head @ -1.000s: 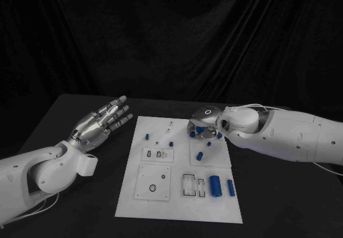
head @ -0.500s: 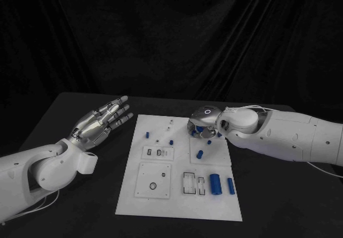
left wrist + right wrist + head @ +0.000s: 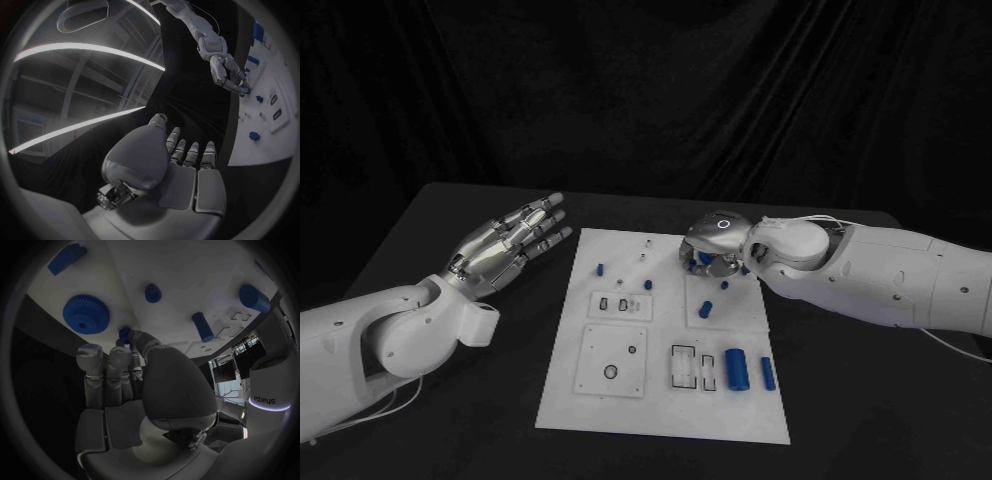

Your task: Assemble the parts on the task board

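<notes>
The white task board (image 3: 661, 400) lies mid-table and carries several blue parts. My right hand (image 3: 711, 250) reaches down onto its far right section. There the thumb and a finger pinch a small blue gear (image 3: 125, 333) right beside a larger blue gear (image 3: 86, 314). From the left wrist view the right hand (image 3: 228, 72) is seen with that gear (image 3: 244, 91) at its fingertips, against the board (image 3: 269, 135). My left hand (image 3: 509, 240) hovers left of the board, fingers spread and holding nothing; the same hand (image 3: 181, 165) appears flat and open.
Two blue cylinders (image 3: 734, 370) (image 3: 766, 373) lie at the board's near right, beside slotted recesses (image 3: 687, 368). Smaller blue pegs (image 3: 708, 309) (image 3: 600, 269) stand further back. More pegs (image 3: 203, 326) (image 3: 254, 297) stand close to my right hand.
The right hand's fingers have closed in slightly over the gear area, covering more of the blue beneath. The left hand stays raised and spread.
</notes>
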